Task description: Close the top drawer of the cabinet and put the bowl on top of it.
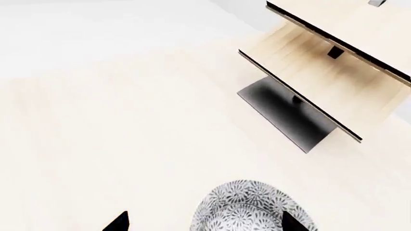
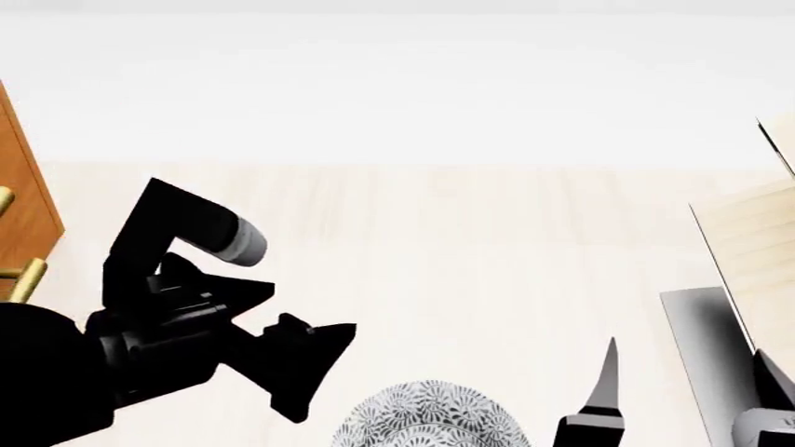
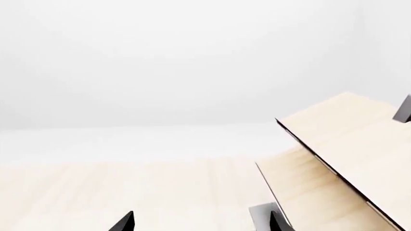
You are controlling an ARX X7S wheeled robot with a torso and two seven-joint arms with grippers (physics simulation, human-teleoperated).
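The bowl (image 2: 429,417), grey and white with a dense floral pattern, sits on the pale wood surface (image 2: 472,242) at the lower edge of the head view, only its upper part showing. The left claw (image 2: 298,368) hangs just to the left of it, its dark body angled down toward the bowl; in the left wrist view its two black fingertips (image 1: 119,221) stand well apart, one out over bare surface and the other in front of the bowl (image 1: 247,207), so it is spread and holds nothing. The right claw (image 2: 609,391) shows to the right of the bowl as a thin upright finger, and in the right wrist view its tips (image 3: 125,222) are likewise spread, with nothing between them. At the far left edge of the head view stands a sliver of the orange-brown cabinet (image 2: 22,186) with two brass handles (image 2: 19,277); whether its top drawer is in or out cannot be told. On the right stands the pale wood rack (image 1: 321,72) on its black base (image 1: 289,113).
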